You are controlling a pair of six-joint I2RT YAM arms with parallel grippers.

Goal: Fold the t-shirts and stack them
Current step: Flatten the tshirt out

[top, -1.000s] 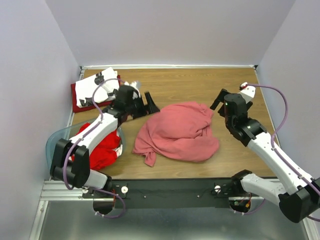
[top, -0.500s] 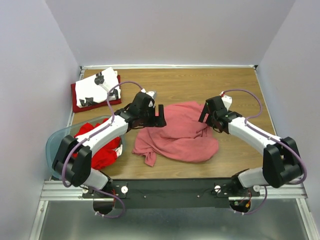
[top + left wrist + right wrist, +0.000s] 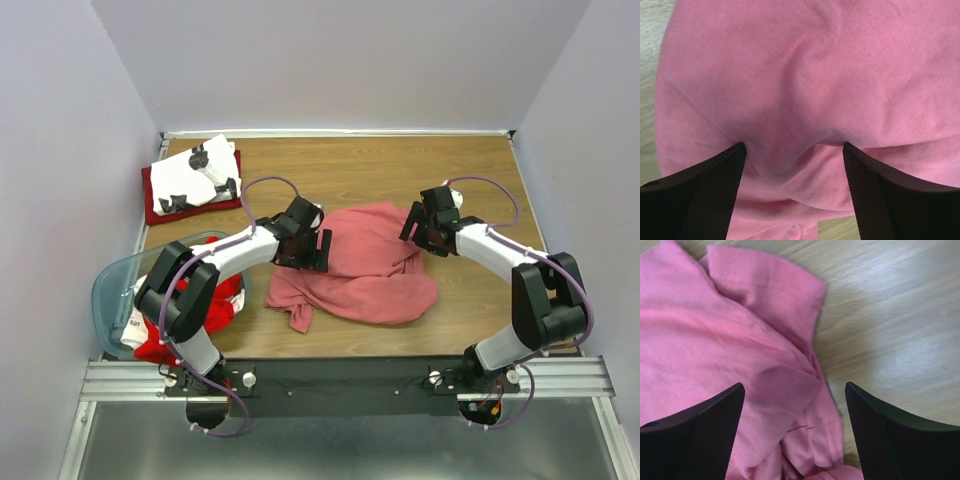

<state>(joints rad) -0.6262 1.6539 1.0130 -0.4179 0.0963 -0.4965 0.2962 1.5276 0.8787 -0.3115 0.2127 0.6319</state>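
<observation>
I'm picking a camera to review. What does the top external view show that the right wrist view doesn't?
Only top external: the white printed shirt lying on a dark red shirt, the tub holding a bright red shirt, and the left hand. Only right wrist: the stitched hem. Both: the pink shirt, the wooden table, the open right hand.
</observation>
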